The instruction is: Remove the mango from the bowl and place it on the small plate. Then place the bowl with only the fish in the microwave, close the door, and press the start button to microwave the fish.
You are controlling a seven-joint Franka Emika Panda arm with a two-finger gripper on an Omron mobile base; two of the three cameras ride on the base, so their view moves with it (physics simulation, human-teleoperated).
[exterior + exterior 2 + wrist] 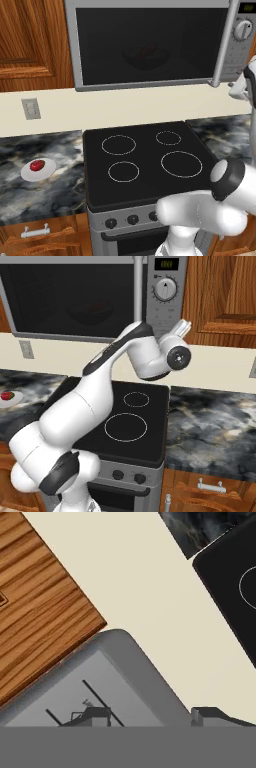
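The microwave (pixel 150 45) (pixel 100 296) hangs above the stove, and its dark-glass door (pixel 150 47) (pixel 75 298) lies flush against the frame, handle bar (pixel 225 45) (pixel 138 286) beside the control panel. Through the glass the bowl (pixel 145 56) (pixel 90 312) shows dimly, with a reddish shape in it that may be the fish. The mango (pixel 36 165) (pixel 6 395) rests on the small plate (pixel 26 174) (pixel 15 399) on the left counter. My gripper (pixel 183 327) (pixel 239 90) (pixel 150 717) is at the panel's lower part (pixel 100 682), below the knob (pixel 165 289). Its fingers stand apart, holding nothing.
A black stovetop (pixel 145 160) (pixel 130 411) lies below the microwave between marble counters (pixel 40 150) (pixel 215 426). Wooden cabinets (pixel 30 40) (pixel 220 296) flank the microwave. A wall socket (pixel 31 108) sits on the beige backsplash. My arm reaches up across the stove.
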